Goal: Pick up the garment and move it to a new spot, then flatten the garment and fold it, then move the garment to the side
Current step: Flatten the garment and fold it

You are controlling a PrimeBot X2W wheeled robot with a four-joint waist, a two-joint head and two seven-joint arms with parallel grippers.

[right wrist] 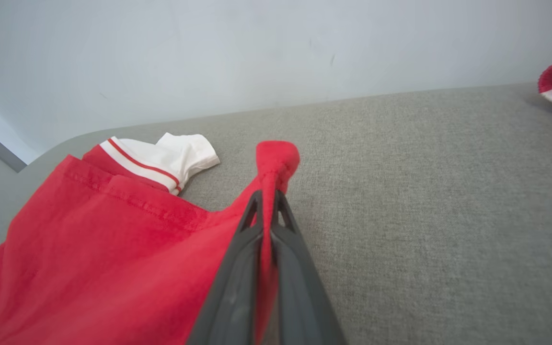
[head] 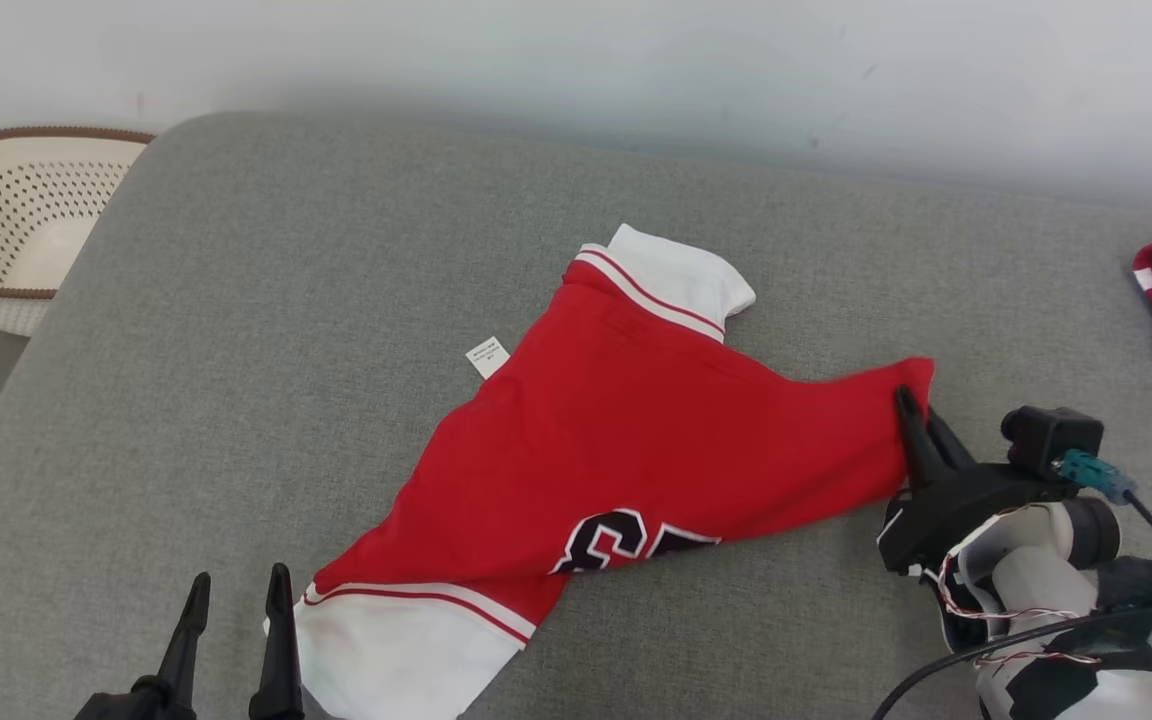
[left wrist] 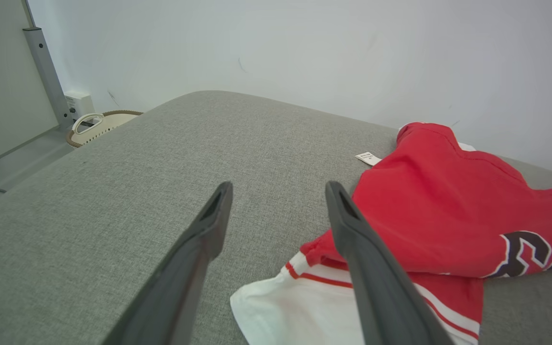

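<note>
The red garment (head: pixel 636 430) lies across the middle of the grey cushion (head: pixel 236 300). At its right corner the right gripper (head: pixel 918 408) pinches a fold of red cloth. The left gripper (head: pixel 240 575) hovers with its fingers spread, just beside the near white sleeve.

The garment (head: pixel 636 420) is smooth matt red cloth with white cuffs; the bench (head: pixel 336 300) under it is coarse grey woven fabric. My left pincer (left wrist: pixel 278 187) looks like matt dark plastic.
</note>
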